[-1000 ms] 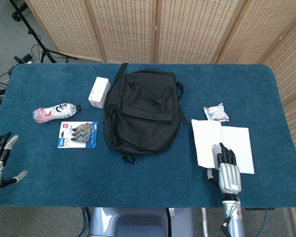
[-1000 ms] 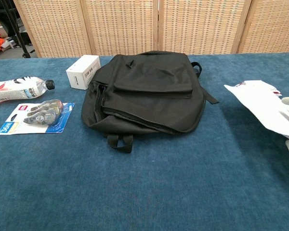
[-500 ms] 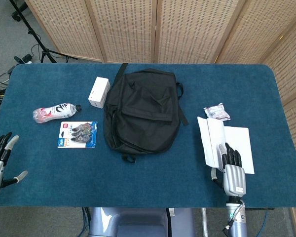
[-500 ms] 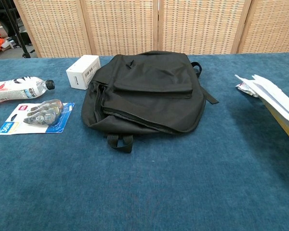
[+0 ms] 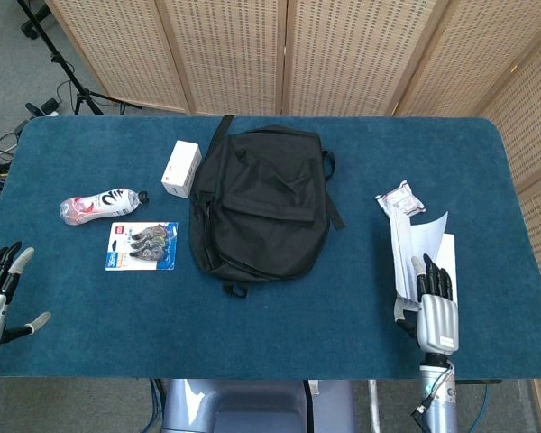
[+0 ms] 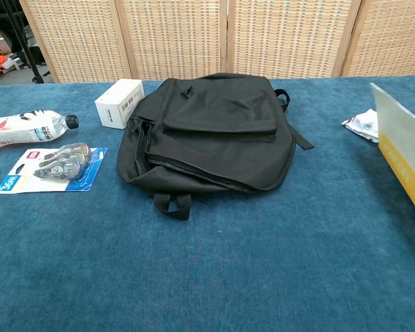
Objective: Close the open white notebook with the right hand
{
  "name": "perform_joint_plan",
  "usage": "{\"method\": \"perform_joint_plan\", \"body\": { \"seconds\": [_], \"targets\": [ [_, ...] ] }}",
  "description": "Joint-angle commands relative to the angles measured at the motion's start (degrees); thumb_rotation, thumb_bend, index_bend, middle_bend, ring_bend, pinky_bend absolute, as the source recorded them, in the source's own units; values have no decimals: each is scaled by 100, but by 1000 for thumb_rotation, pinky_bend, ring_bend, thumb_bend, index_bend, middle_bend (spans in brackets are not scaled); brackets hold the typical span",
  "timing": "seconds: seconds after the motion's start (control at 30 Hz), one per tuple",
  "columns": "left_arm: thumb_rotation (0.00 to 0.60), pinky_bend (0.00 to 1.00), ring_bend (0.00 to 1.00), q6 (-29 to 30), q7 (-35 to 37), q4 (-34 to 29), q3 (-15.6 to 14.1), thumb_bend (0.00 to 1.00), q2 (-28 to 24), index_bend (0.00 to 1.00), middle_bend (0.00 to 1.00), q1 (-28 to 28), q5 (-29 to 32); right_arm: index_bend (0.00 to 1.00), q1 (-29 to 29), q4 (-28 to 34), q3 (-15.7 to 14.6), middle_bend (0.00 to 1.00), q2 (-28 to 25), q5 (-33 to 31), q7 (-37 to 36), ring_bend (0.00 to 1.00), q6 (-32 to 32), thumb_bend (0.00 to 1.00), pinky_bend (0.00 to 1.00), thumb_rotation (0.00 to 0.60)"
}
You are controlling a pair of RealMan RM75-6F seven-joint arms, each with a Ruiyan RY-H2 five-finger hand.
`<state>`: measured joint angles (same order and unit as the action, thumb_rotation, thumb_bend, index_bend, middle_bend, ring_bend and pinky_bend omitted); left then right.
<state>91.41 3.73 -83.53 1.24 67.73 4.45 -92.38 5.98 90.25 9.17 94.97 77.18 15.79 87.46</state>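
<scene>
The white notebook (image 5: 416, 250) lies near the table's right front edge. Its left half stands raised, almost on edge, over the flat right page. In the chest view this raised cover (image 6: 400, 146) shows at the far right as a tilted pale sheet with a yellowish lower edge. My right hand (image 5: 431, 308) is at the notebook's near end, fingers stretched out flat against the raised half, holding it between them and the thumb. It does not show in the chest view. My left hand (image 5: 0, 296) hovers off the table's front left corner with its fingers spread and empty.
A black backpack (image 5: 261, 203) fills the table's middle. To its left are a white box (image 5: 181, 168), a lying bottle (image 5: 104, 205) and a blister pack of correction tape (image 5: 142, 245). A small crumpled packet (image 5: 398, 200) sits just beyond the notebook. Wicker screens stand behind the table.
The notebook's left half has swung up from lying flat to nearly upright, folding rightward. My right hand has shifted right and slightly nearer with it. The left hand is still.
</scene>
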Motion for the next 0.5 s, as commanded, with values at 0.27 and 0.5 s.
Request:
{"method": "perform_joint_plan", "body": {
  "seconds": [0.27,0.5],
  "targets": [
    [554,0,0,8,5,-5,4,68,-2,0,0,-1,2,0,-70,14,92,0,-22,-82,31,0,176,544,0,600],
    [552,0,0,31,25,-4,6,67,-10,0,0,-9,-3,0,-144,-13,88,0,-13,-82,3,0,301,555,0,600]
  ]
}}
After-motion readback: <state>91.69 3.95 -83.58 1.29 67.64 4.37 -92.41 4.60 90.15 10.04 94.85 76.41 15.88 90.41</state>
